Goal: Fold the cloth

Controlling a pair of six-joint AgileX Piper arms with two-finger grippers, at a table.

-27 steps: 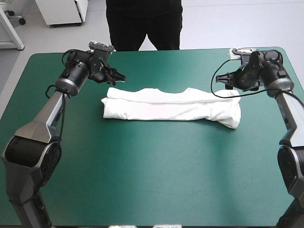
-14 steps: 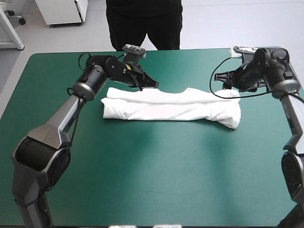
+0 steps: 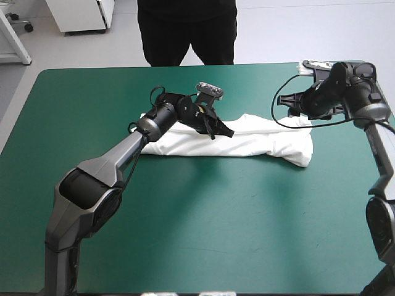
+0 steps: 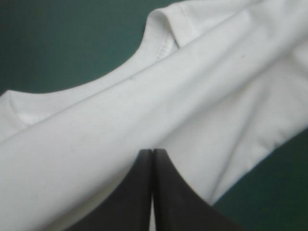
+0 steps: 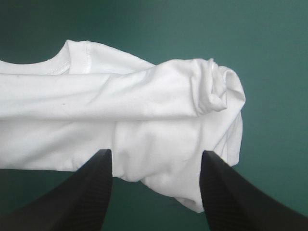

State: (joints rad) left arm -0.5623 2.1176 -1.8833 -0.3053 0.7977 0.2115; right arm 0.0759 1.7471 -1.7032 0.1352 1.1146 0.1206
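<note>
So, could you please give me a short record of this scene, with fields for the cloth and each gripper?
T-shirt: white, folded into a long bundle, lying across the table's far half
Table: teal-green cover
Left gripper: shut, over the bundle's middle
Right gripper: open, by the bundle's right end, not gripping it
Fold state: long bundle, not yet folded end to end

I could read no text, label, brand, number or sign from my station: the T-shirt (image 3: 265, 139) showed plain white and the teal-green cover (image 3: 185, 216) carried no marking.
</note>
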